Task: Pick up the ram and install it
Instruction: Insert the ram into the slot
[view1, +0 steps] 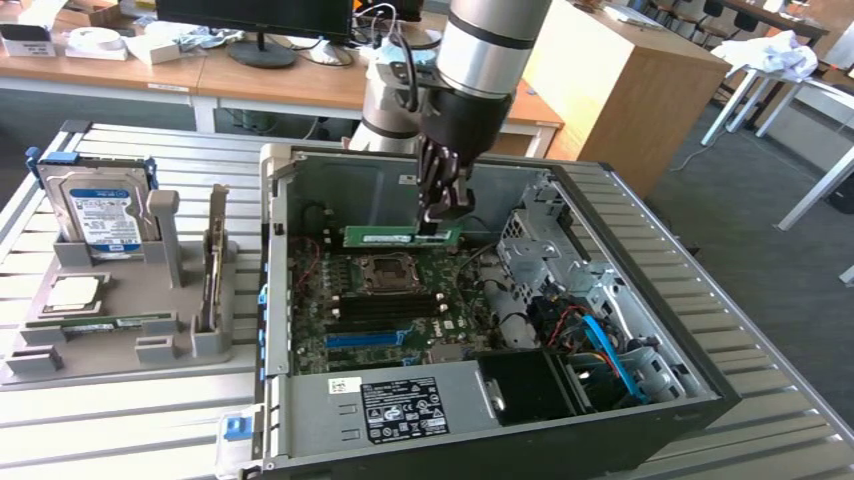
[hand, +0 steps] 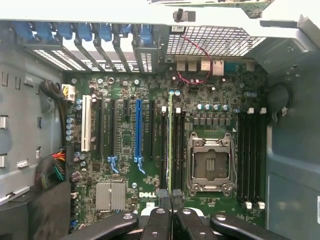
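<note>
Ram (view1: 400, 236): 1 green stick, held level and on edge above the motherboard (view1: 380, 300) inside the open computer case (view1: 347, 190), not yet seated. Gripper (view1: 445, 212): 2 fingers (hand: 160, 220) pinch the stick near 1 end. Step, as judged: positioning over the memory slots (hand: 176, 150) beside the processor socket (hand: 210, 165). Seating calls for exact alignment with 1 slot. Arm (view1: 487, 50): reaches straight down, wrist vertical.

Blue-labelled hard drive (view1: 96, 212) upright in a grey holder (view1: 127, 303), square processor chip (view1: 74, 292) flat beside it
</note>
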